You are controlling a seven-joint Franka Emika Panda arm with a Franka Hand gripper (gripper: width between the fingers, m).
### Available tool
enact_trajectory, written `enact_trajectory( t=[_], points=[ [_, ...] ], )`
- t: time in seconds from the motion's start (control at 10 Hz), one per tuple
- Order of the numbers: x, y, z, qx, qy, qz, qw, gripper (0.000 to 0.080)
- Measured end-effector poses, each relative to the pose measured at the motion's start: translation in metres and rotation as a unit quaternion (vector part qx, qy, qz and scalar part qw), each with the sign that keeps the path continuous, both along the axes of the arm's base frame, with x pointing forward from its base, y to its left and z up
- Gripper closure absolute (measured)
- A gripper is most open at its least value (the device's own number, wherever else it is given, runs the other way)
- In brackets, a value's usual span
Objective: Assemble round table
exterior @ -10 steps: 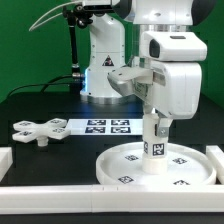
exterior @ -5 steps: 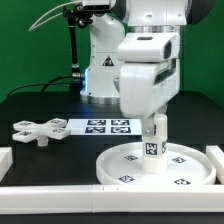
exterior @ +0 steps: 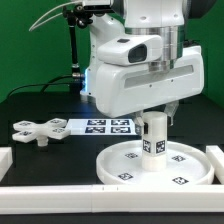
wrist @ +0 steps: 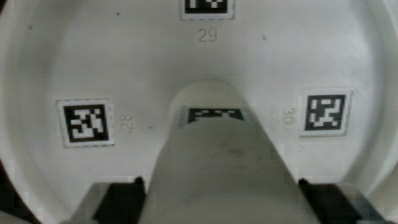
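The large rimmed round disc (exterior: 120, 166) lies flat at the front of the exterior view's right. The short cylindrical post (exterior: 153, 138) stands upright on its middle. My gripper (exterior: 156, 116) comes down from above and is shut on the post's upper part. In the wrist view the post (wrist: 217, 150) fills the middle, running down to the disc (wrist: 107, 60), with a dark finger pad (wrist: 121, 200) against each side. The small four-armed cross piece (exterior: 35, 130) lies loose on the black table at the exterior view's left.
The marker board (exterior: 105, 125) lies flat behind the disc. White border rails run along the front (exterior: 60, 190) and the sides (exterior: 214, 152). The arm's base (exterior: 100, 70) stands at the back.
My wrist has turned about the vertical, so the hand's broad body now faces the camera. The post stays upright on the disc's middle, still gripped.
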State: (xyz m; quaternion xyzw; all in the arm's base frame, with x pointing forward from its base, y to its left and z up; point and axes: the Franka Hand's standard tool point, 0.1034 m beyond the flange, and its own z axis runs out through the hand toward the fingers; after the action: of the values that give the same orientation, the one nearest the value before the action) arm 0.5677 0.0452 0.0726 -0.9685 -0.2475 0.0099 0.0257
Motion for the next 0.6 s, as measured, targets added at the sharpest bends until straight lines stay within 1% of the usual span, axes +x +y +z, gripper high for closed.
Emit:
enact_trajectory(
  t=[0.2,0.4,0.5,0.6],
  points=[
    [0.0000,0.0002,-0.0001,-0.002,0.003,-0.072,0.997,0.0390],
    [-0.0001,0.0003,-0.0001,-0.003,0.005,-0.117,0.993,0.0390],
    [-0.0003,-0.0007,-0.0006,0.003,0.011,-0.183,0.983,0.0390],
    [0.0001,-0.0026,-0.0007,0.013,0.017,-0.258,0.966,0.0390]
  ],
)
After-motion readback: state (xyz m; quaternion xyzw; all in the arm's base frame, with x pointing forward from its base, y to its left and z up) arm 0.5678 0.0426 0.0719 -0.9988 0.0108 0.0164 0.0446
